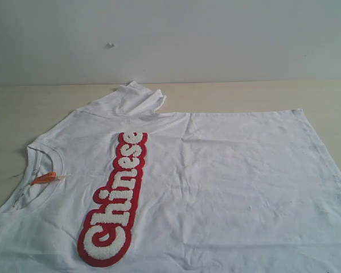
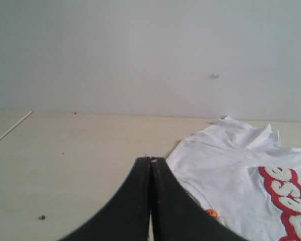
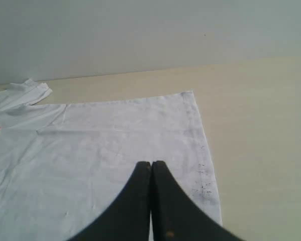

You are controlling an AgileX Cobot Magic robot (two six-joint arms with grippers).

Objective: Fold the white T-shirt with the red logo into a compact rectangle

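Two tools wait, both pinched fully shut and holding nothing: the left tool (image 2: 151, 159) hangs over bare desk (image 2: 80, 160) just off the collar end, the right tool (image 3: 151, 163) above the hem end of the white T-shirt (image 1: 227, 170), which lies spread face-up across the desk, red logo (image 1: 116, 199) showing, far sleeve (image 1: 137, 98) rumpled. Folding appears not yet begun; the next move likely calls for opening, descending and pinching an edge of the cloth.

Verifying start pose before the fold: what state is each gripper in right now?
Left gripper: closed, holding nothing.
Right gripper: closed, holding nothing.
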